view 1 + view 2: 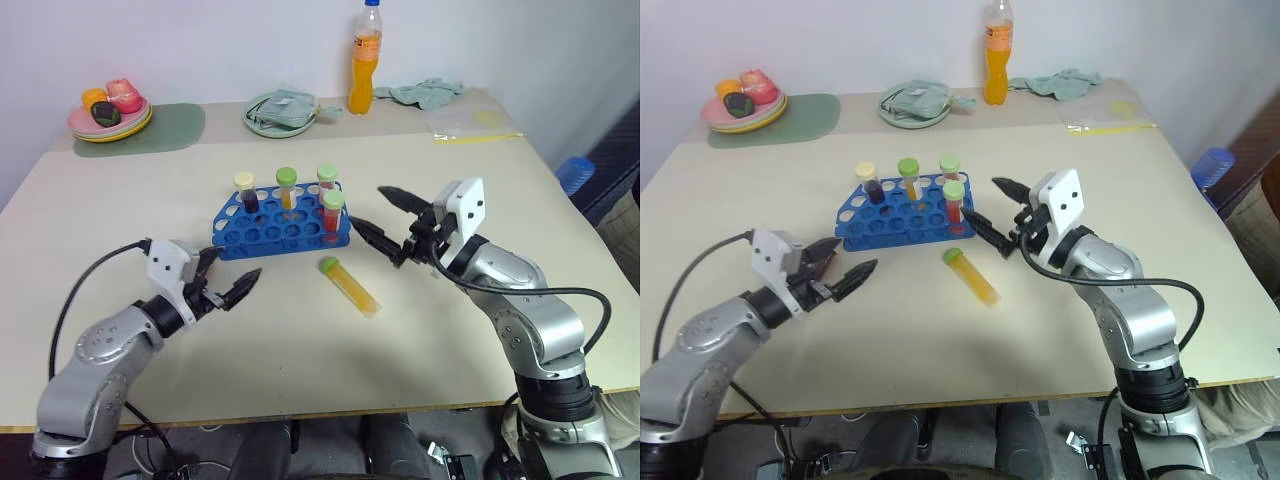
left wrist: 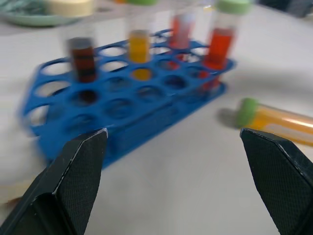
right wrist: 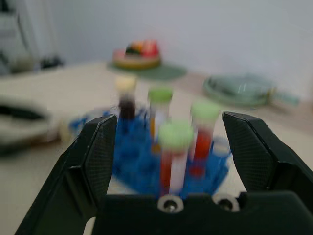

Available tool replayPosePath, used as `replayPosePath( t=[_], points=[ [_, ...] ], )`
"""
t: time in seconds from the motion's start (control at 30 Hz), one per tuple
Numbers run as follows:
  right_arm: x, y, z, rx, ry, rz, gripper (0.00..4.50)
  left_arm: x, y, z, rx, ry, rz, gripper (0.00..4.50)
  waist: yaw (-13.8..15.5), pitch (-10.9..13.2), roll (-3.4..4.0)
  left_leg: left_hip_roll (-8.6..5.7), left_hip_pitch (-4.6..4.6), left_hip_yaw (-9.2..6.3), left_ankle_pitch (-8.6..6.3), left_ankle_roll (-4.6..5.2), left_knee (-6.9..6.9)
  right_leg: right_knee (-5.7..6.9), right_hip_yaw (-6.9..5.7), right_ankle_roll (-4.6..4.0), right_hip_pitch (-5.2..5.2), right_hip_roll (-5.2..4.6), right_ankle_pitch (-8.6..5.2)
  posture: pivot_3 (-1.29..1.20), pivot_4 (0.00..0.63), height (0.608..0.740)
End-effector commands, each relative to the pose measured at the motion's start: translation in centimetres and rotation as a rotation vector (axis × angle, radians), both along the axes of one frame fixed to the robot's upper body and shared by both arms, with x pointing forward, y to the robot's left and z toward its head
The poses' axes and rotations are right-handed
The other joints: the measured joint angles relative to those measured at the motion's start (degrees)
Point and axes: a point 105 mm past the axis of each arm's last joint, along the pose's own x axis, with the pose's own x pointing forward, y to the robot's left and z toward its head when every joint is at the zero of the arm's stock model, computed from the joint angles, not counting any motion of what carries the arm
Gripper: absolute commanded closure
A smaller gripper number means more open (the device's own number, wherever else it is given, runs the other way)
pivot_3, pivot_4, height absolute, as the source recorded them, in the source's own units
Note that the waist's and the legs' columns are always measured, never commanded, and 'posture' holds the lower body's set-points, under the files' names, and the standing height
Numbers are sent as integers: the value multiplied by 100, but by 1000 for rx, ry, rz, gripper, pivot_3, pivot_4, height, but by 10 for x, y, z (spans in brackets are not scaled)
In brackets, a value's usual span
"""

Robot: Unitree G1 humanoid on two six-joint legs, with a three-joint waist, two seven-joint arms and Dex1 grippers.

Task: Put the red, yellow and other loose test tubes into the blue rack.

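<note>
Left gripper [image 1: 232, 285], black two-fingered, is nearest the head camera, low over the beige tabletop [image 1: 300, 350]. Fingers spread wide, empty. It points toward the bright blue plastic test-tube rack [image 1: 280, 232], with bare table between.

One loose clear plastic tube of yellow liquid with a green cap [image 1: 349, 285] lies flat on the table just in front of the rack's right end, cap end toward the rack, not touching it. It sits between the two grippers, nearer the right one.

Four tubes stand upright in the rack: a dark purple-brown tube with a pale yellow cap [image 1: 247, 191] at rear left, an amber-yellow tube with a green cap [image 1: 287, 187] beside it, a reddish tube with a green cap [image 1: 327, 178] at rear right, and a red-orange tube with a green cap [image 1: 332, 212] at the right end, closer to the front. Remaining holes are empty.

Right gripper [image 1: 382, 215] hangs just right of the rack's right end, fingers apart, holding nothing. It points toward the rack and is clear of the red-orange tube.

Further out, at the table's far edge: a pink plate of toy food [image 1: 110, 115] on a green mat [image 1: 160, 128], a round pale green plate [image 1: 280, 112], a tall orange drink bottle with a blue cap [image 1: 366, 60], and a crumpled pale green cloth [image 1: 425, 92].
</note>
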Motion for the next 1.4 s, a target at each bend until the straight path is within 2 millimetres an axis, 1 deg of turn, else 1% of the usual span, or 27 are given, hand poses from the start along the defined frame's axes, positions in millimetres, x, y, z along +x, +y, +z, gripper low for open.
replayPosePath(
  t=[0.03,0.17,0.23,0.3,0.37,0.47,0.53,0.6,0.7,0.87,1.03,1.13,1.23,1.33,1.37,1.4],
  points=[
    [-7,7,2,-41,-42,55,731,12,26,18,56,-36,115,0,-11,1,-1,0,0,0,0,0,0,1,0,0,0,0,0,0,150,740],
    [-9,12,-7,-70,-12,88,731,21,36,34,40,-66,169,0,-2,1,-2,1,0,-2,0,0,0,1,-2,0,-1,0,0,0,150,740],
    [-7,12,-18,-128,53,76,731,20,35,38,46,-83,146,0,2,1,-2,0,-1,-2,0,0,1,0,-1,1,-1,0,0,0,150,740],
    [-4,9,-31,-196,148,33,731,15,30,39,75,-109,94,0,5,1,-2,0,-1,-2,0,-1,2,0,-1,0,0,-1,0,0,150,740],
    [-1,8,-36,-223,224,-2,731,12,26,38,92,-123,55,0,3,1,-2,1,-1,-4,1,-1,2,0,-1,0,-1,-1,0,0,150,740],
    [4,16,-40,-278,420,-76,731,0,9,28,145,-114,-87,0,-26,2,0,7,-1,-8,1,-1,-2,2,2,-5,-8,-1,-1,0,150,740],
    [4,21,-38,-338,497,-111,731,-8,-2,22,137,-95,-179,0,-25,2,1,8,-2,-8,1,-1,-4,2,5,-8,-11,-1,-2,0,150,740],
    [2,26,-36,-381,572,-119,731,-13,-9,17,122,-74,-238,0,-1,2,1,9,-4,-11,0,-1,-5,2,4,-12,-15,-2,-4,0,150,740],
    [0,34,-40,-405,656,-68,731,-21,-18,4,160,-53,-322,0,27,1,-2,6,-12,-19,0,-1,-4,-4,-3,-12,-15,-5,-4,0,150,740],
    [2,44,-47,-441,756,-25,731,-32,-24,-5,163,-30,-377,0,-11,4,4,2,-13,-15,0,0,-5,-3,-3,-12,-17,-11,-4,0,150,740],
    [12,49,-52,-463,866,-54,731,-43,-27,-16,169,0,-405,0,-40,4,4,5,-12,-11,-1,1,-8,-1,-1,-12,-21,-8,-4,0,150,740],
    [16,53,-52,-476,918,-64,731,-54,-33,-22,174,29,-451,0,-34,5,5,6,-13,-10,-1,1,-7,-1,-1,-12,-21,-8,-4,0,150,740],
    [18,55,-52,-486,958,-82,731,-59,-37,-23,174,35,-471,0,-22,5,6,6,-14,-9,0,1,-7,0,-1,-12,-20,-8,-4,0,150,740],
    [24,54,-54,-494,995,-126,731,-62,-44,-20,160,25,-496,0,-24,5,6,5,-14,-9,-1,2,-5,-1,-2,-12,-19,-8,-4,0,150,740],
    [25,53,-54,-495,1000,-137,1232,-63,-47,-18,154,22,-500,0,-25,5,6,5,-14,-9,-1,3,-5,-2,-2,-12,-18,-8,-4,0,150,740],
    [25,54,-53,-495,1006,-139,1510,-63,-48,-18,152,19,-502,0,-26,6,7,5,-14,-9,-2,4,-5,-2,-2,-11,-18,-8,-4,0,150,740]
  ],
)
